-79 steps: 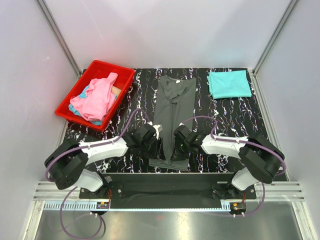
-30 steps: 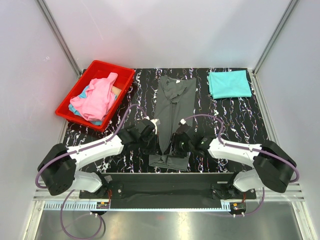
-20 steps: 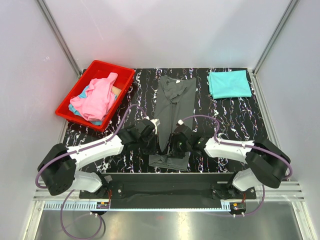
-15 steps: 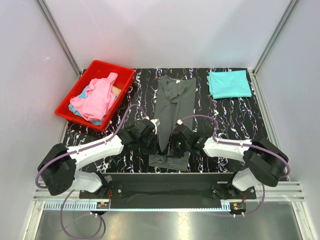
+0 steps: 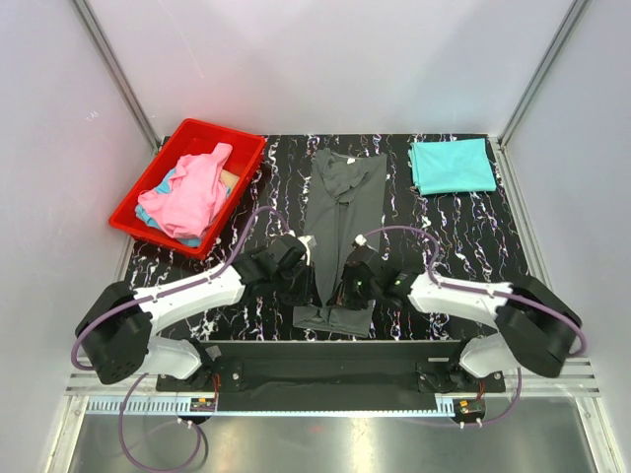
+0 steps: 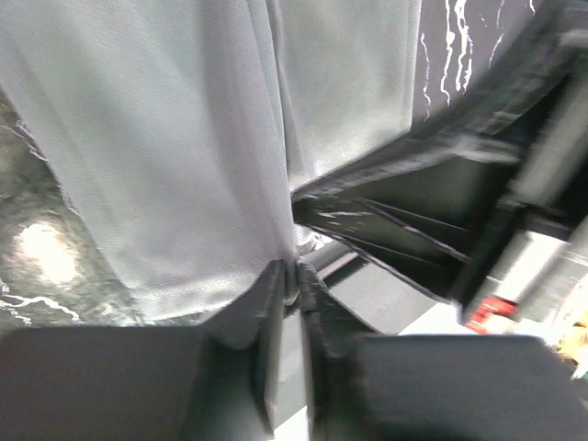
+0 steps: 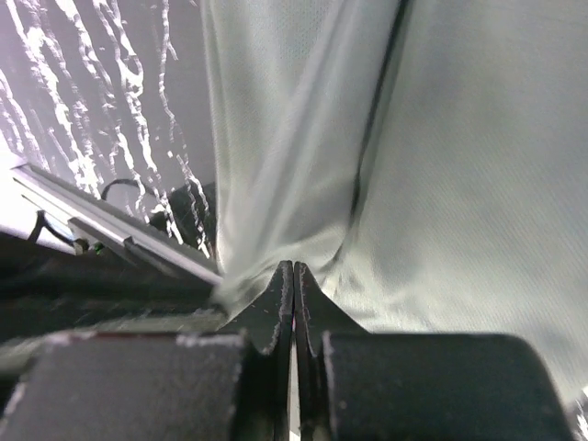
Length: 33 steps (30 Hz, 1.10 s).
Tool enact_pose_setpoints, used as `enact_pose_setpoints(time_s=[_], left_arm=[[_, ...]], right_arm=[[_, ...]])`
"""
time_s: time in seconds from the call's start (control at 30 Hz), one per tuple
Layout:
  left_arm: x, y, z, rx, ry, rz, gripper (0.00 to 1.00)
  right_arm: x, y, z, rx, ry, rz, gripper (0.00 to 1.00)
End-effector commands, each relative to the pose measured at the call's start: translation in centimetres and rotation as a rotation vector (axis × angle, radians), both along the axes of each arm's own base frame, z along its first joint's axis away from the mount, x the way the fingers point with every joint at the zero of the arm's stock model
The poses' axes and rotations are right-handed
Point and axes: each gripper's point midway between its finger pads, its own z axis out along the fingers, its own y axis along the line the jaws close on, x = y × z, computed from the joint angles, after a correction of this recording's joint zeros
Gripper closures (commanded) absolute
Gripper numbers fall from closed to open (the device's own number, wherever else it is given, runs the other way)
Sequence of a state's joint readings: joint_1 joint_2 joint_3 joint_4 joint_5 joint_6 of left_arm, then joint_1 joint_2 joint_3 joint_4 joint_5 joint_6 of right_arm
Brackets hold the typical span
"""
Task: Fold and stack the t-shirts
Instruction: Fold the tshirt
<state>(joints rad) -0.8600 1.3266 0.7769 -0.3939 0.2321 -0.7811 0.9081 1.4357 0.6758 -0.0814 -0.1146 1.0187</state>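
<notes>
The dark charcoal grey t-shirt, folded lengthwise into a narrow strip, lies in the middle of the table. My left gripper is shut on its middle near the lower end. In the left wrist view the jaws pinch a fold of the grey cloth. My right gripper is shut close beside it. Its jaws pinch a ridge of the cloth. A folded teal t-shirt lies at the back right. A pink t-shirt and a light blue one lie in a bin.
The red plastic bin stands at the back left of the black marbled table. Metal frame posts and white walls close in the back and sides. The arms' base rail runs along the near edge.
Both grippers have risen a little at the lower part of the grey t-shirt. The right arm's elbow has swung a little to the right.
</notes>
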Motion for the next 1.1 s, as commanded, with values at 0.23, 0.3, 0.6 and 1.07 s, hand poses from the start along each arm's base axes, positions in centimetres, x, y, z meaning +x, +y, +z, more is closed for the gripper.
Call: enact_pose_setpoints(time_s=[0.23,0.3,0.6,1.07], left_arm=[[1.5,3.3,-1.0,0.185,-0.005,0.020,0.58],[1.8,3.3,-1.2,0.150,0.016,0.025,0.58],[0.8,3.5,-4.7,0.167,0.086,0.021,0.63],[0.6,5.0,-6.6,0.229,0.093,0.062,0.64]], right_arm=[[-0.3,-2.0,1.9,-0.054,-0.055,-0.023,0.79],[-0.4,-1.5,1.9,-0.054,-0.046,-0.015,0.71],[0.7,0.0,2.6,-0.042,-0.049,-0.029,0.48],[-0.4,-1.2,-1.5,-0.202,0.066,-0.012,0.69]])
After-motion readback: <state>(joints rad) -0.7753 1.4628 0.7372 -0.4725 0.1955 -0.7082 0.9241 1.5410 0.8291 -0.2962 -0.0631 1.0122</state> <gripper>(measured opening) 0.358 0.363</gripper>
